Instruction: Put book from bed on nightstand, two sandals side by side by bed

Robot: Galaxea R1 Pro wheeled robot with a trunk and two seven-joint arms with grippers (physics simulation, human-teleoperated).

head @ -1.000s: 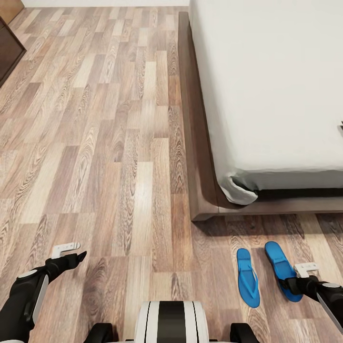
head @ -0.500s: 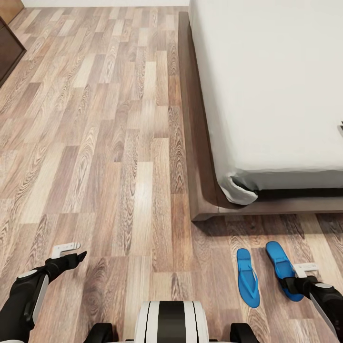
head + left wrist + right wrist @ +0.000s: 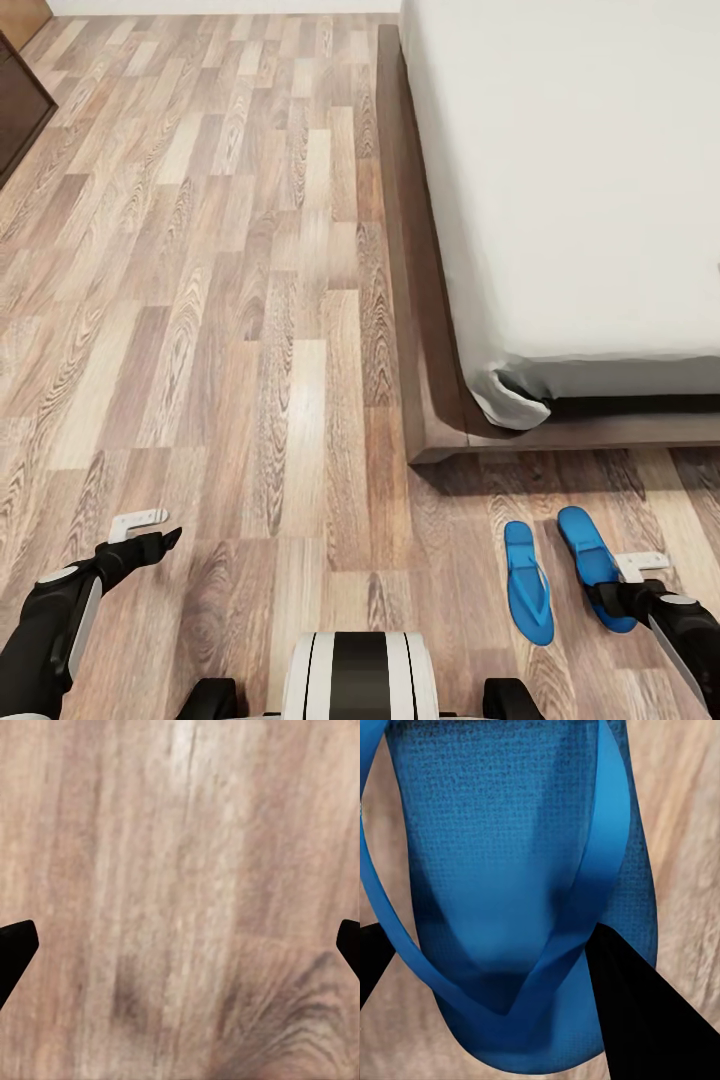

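Two bright blue sandals lie on the wood floor by the corner of the bed [image 3: 440,400]. The left sandal [image 3: 527,585] lies free. My right gripper [image 3: 603,600] is shut on the right sandal [image 3: 583,545] near its toe end. In the right wrist view that sandal [image 3: 502,832] sits between the black fingers [image 3: 637,997], one of which lies against its strap. My left gripper [image 3: 168,527] hangs open over bare floor, also seen open in the left wrist view [image 3: 180,945]. The book and the nightstand are out of view.
The bed's dark wooden frame runs along the floor at the right, with a loose fold of sheet [image 3: 510,400] at its corner. Dark brown furniture [image 3: 18,110] stands at the far left. Wood-plank floor [image 3: 250,300] spreads wide between them.
The whole view has shifted slightly, so the bed and the free sandal sit a little further right. The held sandal has stayed with my right gripper. The left arm has not moved.
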